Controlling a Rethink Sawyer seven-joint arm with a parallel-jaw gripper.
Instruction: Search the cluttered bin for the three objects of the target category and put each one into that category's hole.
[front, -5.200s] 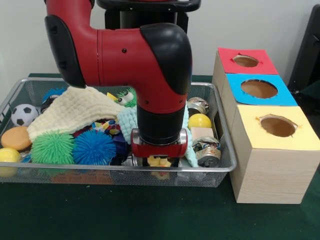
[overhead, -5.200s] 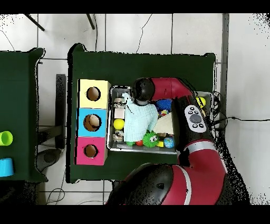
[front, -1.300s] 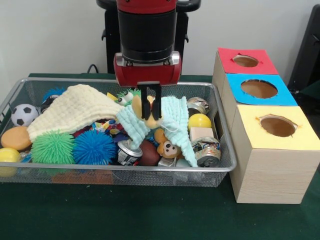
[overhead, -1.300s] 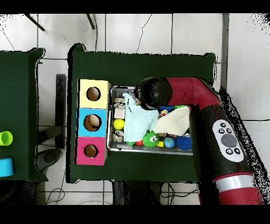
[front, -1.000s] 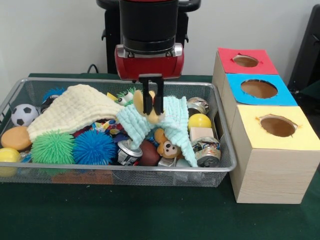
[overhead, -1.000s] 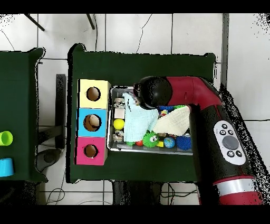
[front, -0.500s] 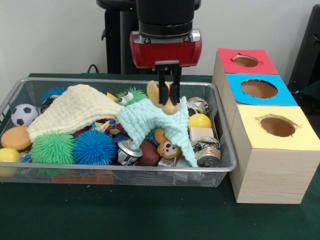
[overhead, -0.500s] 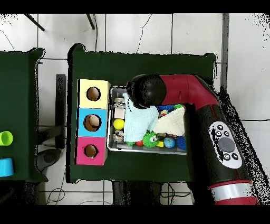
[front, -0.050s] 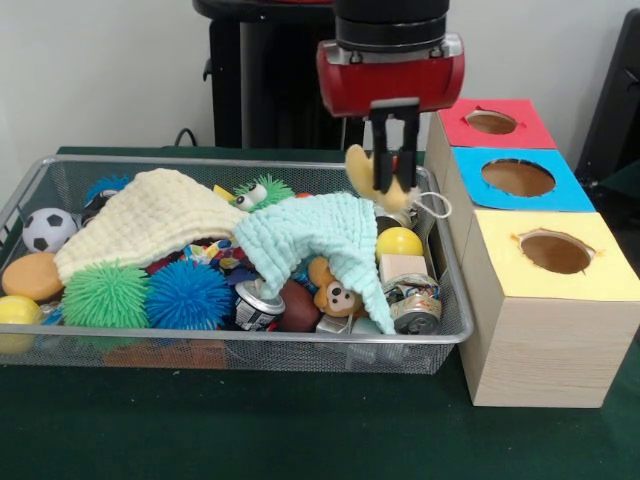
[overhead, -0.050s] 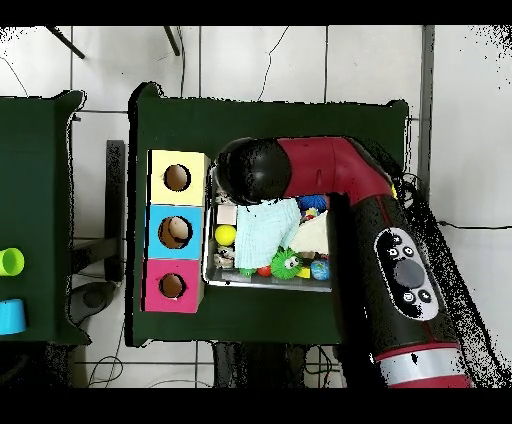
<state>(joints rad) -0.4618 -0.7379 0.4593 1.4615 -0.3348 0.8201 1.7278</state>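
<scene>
I am gripping a small yellow plush toy (front, -0.050s: 378, 178) in my end effector (front, -0.050s: 391, 186), right of centre in the frame, above the wire bin's (front, -0.050s: 445, 335) right edge; it is not yet over any hole; the three-hole box (front, -0.050s: 530, 330) stands just right, the air between looking open.

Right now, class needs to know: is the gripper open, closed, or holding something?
Gripper: closed on a small yellow plush toy, lifted above the bin.
</scene>
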